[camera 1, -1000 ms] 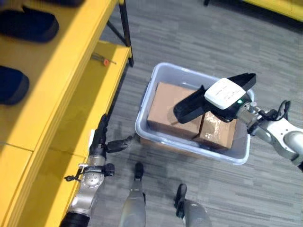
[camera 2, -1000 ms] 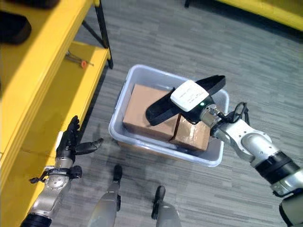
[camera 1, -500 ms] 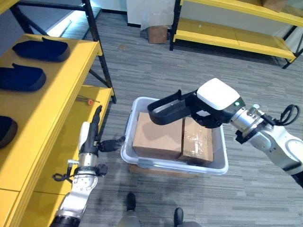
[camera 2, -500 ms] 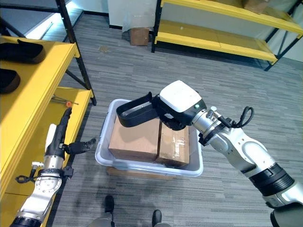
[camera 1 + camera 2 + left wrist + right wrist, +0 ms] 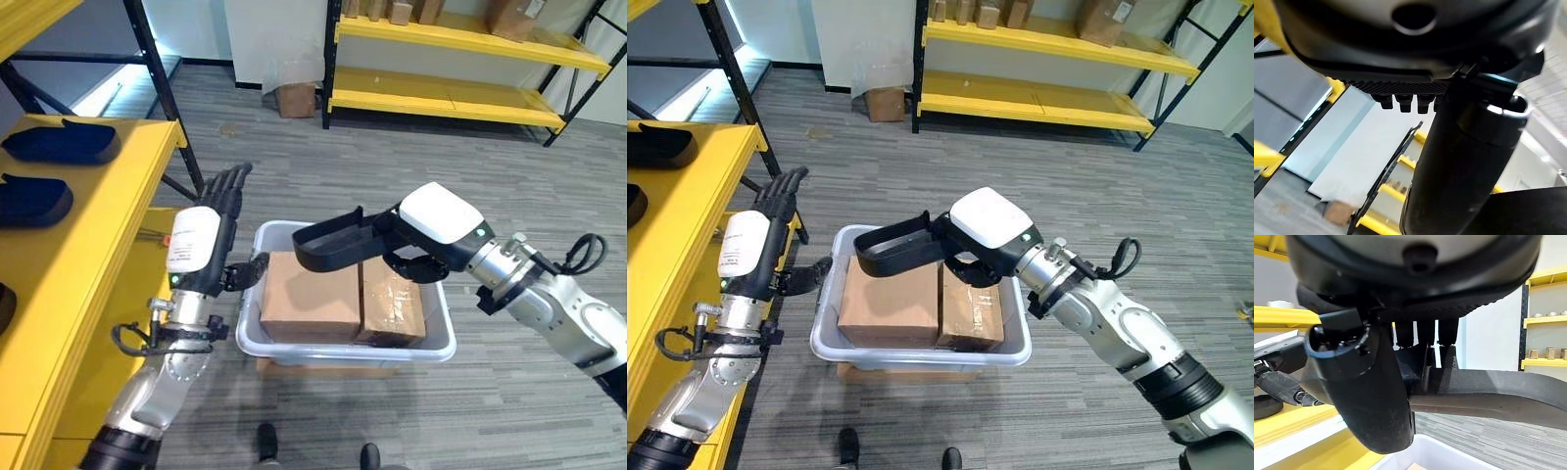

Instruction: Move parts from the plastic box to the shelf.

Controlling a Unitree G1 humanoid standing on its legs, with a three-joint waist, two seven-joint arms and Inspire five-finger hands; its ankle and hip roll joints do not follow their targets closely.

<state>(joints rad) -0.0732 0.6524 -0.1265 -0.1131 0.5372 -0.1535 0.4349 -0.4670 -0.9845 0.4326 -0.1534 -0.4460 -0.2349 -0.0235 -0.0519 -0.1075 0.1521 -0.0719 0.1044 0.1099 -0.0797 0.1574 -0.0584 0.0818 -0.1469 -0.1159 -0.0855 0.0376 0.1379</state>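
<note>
While our right hand (image 5: pixel 431 230) curls its fingers and thumb around a long black tray-shaped part (image 5: pixel 338 247), we see that part held in the air above the plastic box (image 5: pixel 343 345), clear of what lies inside. The part juts out level from the hand toward our left side, its open hollow facing up, and the right wrist view shows its dark edge (image 5: pixel 1488 391) running past the curled fingers. Two brown cardboard boxes sit side by side in the plastic box: a plain one (image 5: pixel 309 299) on our left and a taped one (image 5: pixel 392 311) on our right, touching each other. The plastic box rests on a brown cardboard box just beside the yellow shelf (image 5: pixel 69 255).

Our left hand (image 5: pixel 208 235) points forward and slightly up between the shelf and the plastic box, fingers straight and spread, thumb stretched toward the box's near corner; it holds nothing. On the upper level of the shelf lie dark blue parts (image 5: pixel 61 144) of the same sort, one behind the other (image 5: pixel 32 200), well apart from the part we carry. Farther back across the floor stands another yellow rack (image 5: pixel 441 73) with cardboard boxes (image 5: pixel 514 15) on its upper level, and a small brown box (image 5: pixel 296 98) sits on the floor near it.
</note>
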